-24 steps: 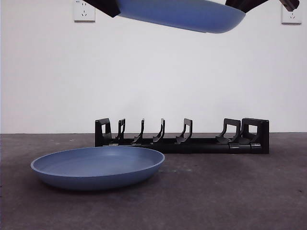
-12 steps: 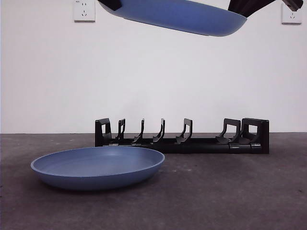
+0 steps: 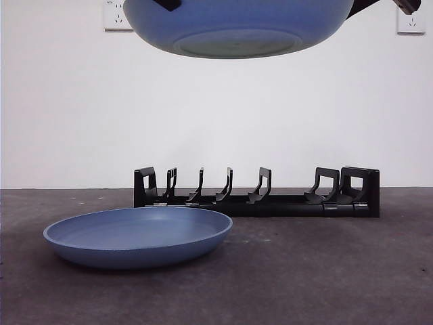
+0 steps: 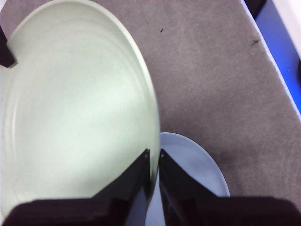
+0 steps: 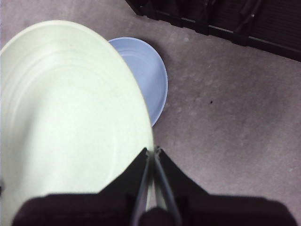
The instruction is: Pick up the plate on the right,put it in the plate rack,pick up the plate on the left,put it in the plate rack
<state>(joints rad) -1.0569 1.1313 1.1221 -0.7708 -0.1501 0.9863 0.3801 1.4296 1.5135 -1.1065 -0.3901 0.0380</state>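
Observation:
A blue plate [image 3: 237, 27] hangs high above the table, tilted so its underside faces the front camera. Both grippers hold it by opposite rims. My left gripper [image 4: 154, 155] is shut on the rim of this plate [image 4: 70, 108], which looks pale in the wrist views. My right gripper [image 5: 153, 151] pinches the other side of the plate [image 5: 61, 122]. A second blue plate [image 3: 139, 237] lies flat on the table at the front left, below the held one. Behind it stands the black plate rack [image 3: 257, 196] with its upright prongs and nothing in it.
The table top [image 3: 325, 271] is dark grey. A white wall with two sockets [image 3: 118, 15] closes the back. A blue strip [image 4: 282, 56] runs along the table's edge in the left wrist view. The rack [image 5: 221, 16] shows at the edge of the right wrist view.
The held plate has tipped from slanting down to the right to nearly level from side to side, turning its underside toward the front camera. The plate on the table and the rack have not moved.

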